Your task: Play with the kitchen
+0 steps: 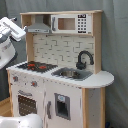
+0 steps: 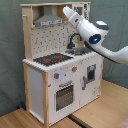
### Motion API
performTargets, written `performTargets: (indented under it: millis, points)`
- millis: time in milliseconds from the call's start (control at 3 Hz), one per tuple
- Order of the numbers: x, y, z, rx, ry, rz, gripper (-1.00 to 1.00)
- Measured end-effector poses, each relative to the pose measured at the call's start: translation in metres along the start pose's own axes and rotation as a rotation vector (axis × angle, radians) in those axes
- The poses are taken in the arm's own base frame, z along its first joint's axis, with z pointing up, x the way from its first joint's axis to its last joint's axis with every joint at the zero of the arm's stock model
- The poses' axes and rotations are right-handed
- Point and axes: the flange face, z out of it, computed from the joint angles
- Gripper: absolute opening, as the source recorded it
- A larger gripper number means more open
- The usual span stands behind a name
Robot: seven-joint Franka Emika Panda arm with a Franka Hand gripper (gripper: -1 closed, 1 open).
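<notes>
The kitchen (image 1: 60, 75) (image 2: 60, 75) is a child-size toy of white panels and pale wood, seen in both exterior views. It has a black-red hob (image 1: 35, 66) (image 2: 52, 59), a black tap (image 1: 84, 59) (image 2: 74, 40) over the sink (image 1: 70, 74), a grey hood (image 1: 39, 25) (image 2: 47, 20) and an oven door (image 1: 25, 102) (image 2: 64, 95). My white arm (image 1: 11, 29) reaches in at hood height. In the second exterior view my gripper (image 2: 67, 10) is up by the top shelf, just to the hood's right, and holds nothing I can see.
A toy microwave (image 1: 70, 23) sits in the top shelf beside the hood. A grey curtain (image 1: 115, 50) hangs behind the kitchen. The kitchen stands on a wooden floor (image 2: 100, 110). In the second exterior view the arm's blue-ringed joint (image 2: 95, 37) hangs over the sink side.
</notes>
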Motion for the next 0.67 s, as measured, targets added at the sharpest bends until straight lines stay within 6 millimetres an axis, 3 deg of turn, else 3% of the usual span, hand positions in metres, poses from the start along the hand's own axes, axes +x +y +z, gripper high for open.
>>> performTargets:
  millis: [667]
  points:
    - [0.0094, -0.0194, -0.0032, 0.016, -0.098, 0.131, 1.0]
